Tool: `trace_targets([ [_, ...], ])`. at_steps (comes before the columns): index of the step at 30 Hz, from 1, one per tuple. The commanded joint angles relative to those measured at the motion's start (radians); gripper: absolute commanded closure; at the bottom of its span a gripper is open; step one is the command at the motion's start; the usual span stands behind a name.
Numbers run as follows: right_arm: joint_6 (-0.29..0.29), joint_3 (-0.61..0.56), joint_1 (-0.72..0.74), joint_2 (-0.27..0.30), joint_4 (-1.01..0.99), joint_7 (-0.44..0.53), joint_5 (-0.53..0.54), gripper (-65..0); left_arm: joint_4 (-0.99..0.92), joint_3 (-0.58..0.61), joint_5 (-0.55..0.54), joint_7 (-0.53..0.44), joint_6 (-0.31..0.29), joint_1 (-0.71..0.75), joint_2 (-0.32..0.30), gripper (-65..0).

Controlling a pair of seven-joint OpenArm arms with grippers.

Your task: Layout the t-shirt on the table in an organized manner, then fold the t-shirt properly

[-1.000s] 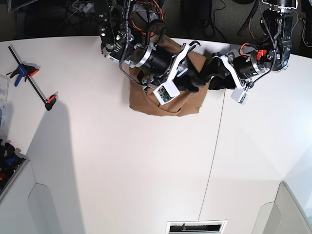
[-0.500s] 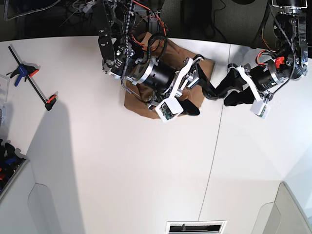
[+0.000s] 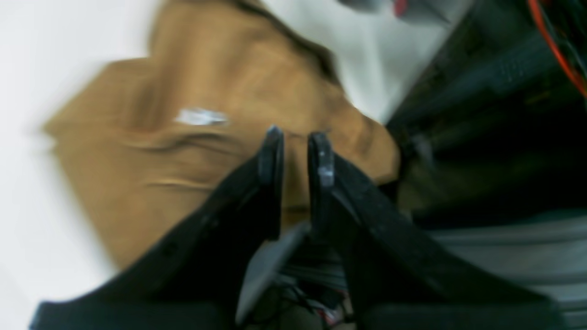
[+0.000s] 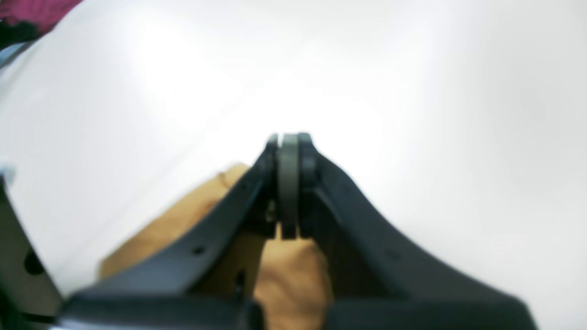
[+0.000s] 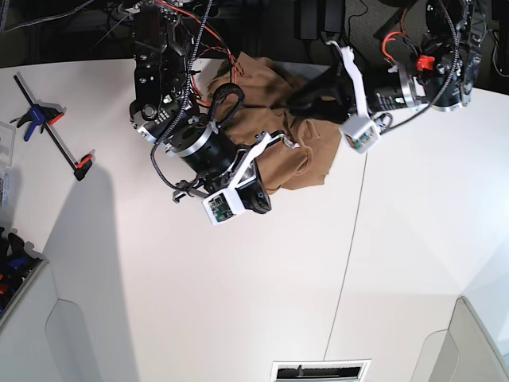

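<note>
The tan-brown t-shirt (image 5: 306, 155) lies bunched near the back edge of the white table (image 5: 238, 302). My left gripper (image 5: 296, 102) reaches in from the right over the shirt's upper part. In the left wrist view its fingertips (image 3: 270, 142) stand a narrow gap apart, with tan t-shirt (image 3: 183, 151) showing in the gap and a white tag (image 3: 200, 117) nearby; blur hides whether cloth is pinched. My right gripper (image 5: 258, 203) sits at the shirt's front left edge. In the right wrist view the right gripper (image 4: 289, 140) is shut over bare table (image 4: 412, 91), t-shirt (image 4: 293, 279) beneath it.
A bar clamp (image 5: 48, 127) with blue and orange grips lies at the far left. A bin (image 5: 12, 270) of parts stands at the left edge. A thin dark seam (image 5: 350, 263) runs down the table. Cables and dark equipment crowd the space behind the back edge.
The right arm has swung left and forward off the shirt and its jaws have shut. The left arm has moved up and left onto the shirt, jaws narrowing. More of the shirt shows.
</note>
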Motion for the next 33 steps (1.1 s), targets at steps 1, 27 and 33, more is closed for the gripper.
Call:
trace_targets([
  [1, 0.000, 0.010, 0.013, -0.008, 0.002, 0.023, 0.013, 0.0, 0.011, 0.031, 0.017, -0.034, -0.009, -0.005, -0.002, -9.8],
  [27, 0.026, 0.044, -0.139, 0.108, -0.097, -0.031, 0.237, 0.0, -0.443, 0.071, 0.252, -0.183, -0.009, -0.343, 0.000, -9.9],
  [33, 0.027, 0.044, -0.137, 0.102, -0.084, -0.019, 0.236, 0.0, -0.497, 0.070, 0.232, -0.181, -0.009, -0.388, -0.013, -9.9],
])
